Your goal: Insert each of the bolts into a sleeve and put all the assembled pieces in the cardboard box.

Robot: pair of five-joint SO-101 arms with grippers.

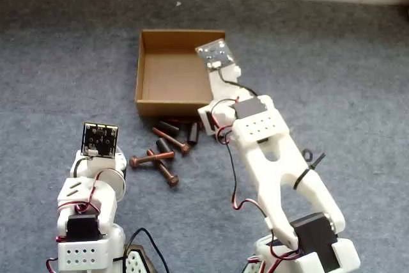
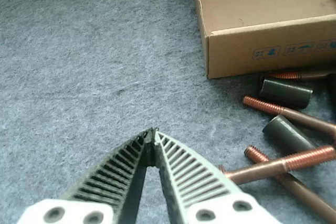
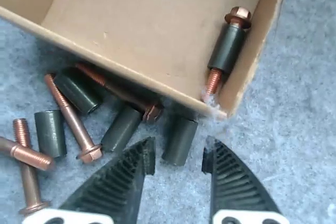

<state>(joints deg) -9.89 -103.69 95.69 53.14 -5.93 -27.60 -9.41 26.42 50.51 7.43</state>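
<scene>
One assembled piece (image 3: 228,45), a bolt through a sleeve, lies in the cardboard box (image 3: 147,24), in the corner just beyond the right end effector (image 3: 178,151). That end effector is released and empty, jaws apart, with a loose sleeve (image 3: 179,139) just ahead of its tips. About four sleeves and four bolts (image 3: 69,116) lie unpaired outside the box wall. Left end effector (image 2: 153,134) is clenched on nothing over bare surface (image 2: 79,51), well apart from the pile. Judged: one piece done, most still left.
</scene>
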